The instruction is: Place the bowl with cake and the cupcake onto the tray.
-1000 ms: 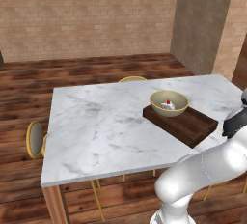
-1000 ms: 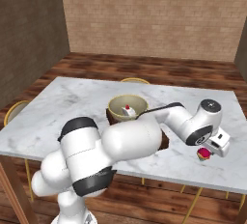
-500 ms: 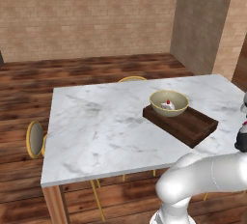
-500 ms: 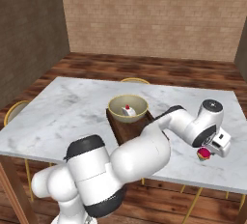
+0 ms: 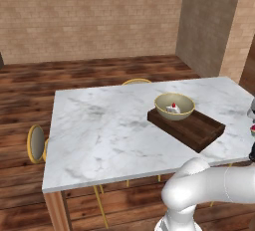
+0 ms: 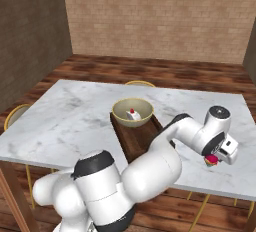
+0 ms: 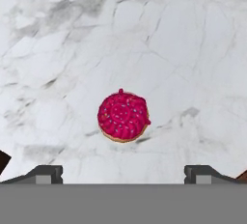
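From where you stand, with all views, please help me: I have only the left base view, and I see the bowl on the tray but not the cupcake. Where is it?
Observer: The cupcake sits on the marble table, right of the tray, directly under the hand.
Operator: Is the gripper closed on it?
Observer: No. In the hand view the gripper is open, its fingertips wide on both sides of the cupcake and not touching it.
Operator: Is the cake inside the bowl?
Observer: Yes, the cake slice lies inside the bowl.
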Controlling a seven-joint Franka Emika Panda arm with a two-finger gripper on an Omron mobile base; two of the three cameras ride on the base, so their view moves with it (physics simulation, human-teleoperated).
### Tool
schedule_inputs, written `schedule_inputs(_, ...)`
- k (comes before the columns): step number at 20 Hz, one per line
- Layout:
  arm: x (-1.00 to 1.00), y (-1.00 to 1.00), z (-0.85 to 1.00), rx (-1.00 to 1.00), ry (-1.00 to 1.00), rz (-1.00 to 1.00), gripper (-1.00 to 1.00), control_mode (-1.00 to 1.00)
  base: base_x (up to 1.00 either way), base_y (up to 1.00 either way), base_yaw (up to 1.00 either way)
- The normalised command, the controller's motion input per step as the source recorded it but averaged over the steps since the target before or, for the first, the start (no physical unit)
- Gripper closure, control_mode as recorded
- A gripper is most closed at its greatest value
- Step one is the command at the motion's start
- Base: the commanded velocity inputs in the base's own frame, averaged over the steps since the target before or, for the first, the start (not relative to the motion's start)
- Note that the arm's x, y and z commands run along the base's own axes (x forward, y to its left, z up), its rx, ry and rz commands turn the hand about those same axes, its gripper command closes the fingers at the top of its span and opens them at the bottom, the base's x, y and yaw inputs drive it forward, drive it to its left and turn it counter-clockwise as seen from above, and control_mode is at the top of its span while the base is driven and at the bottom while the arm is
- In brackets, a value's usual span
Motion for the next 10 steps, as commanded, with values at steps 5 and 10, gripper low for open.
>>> schedule_inputs(5, 0.05, 0.0, -0.11, 0.0, 0.0, 0.0, -1.0, -1.0, 0.0, 0.0, 0.0)
schedule_inputs(10, 0.05, 0.0, -0.11, 0.0, 0.0, 0.0, -1.0, -1.0, 0.0, 0.0, 0.0)
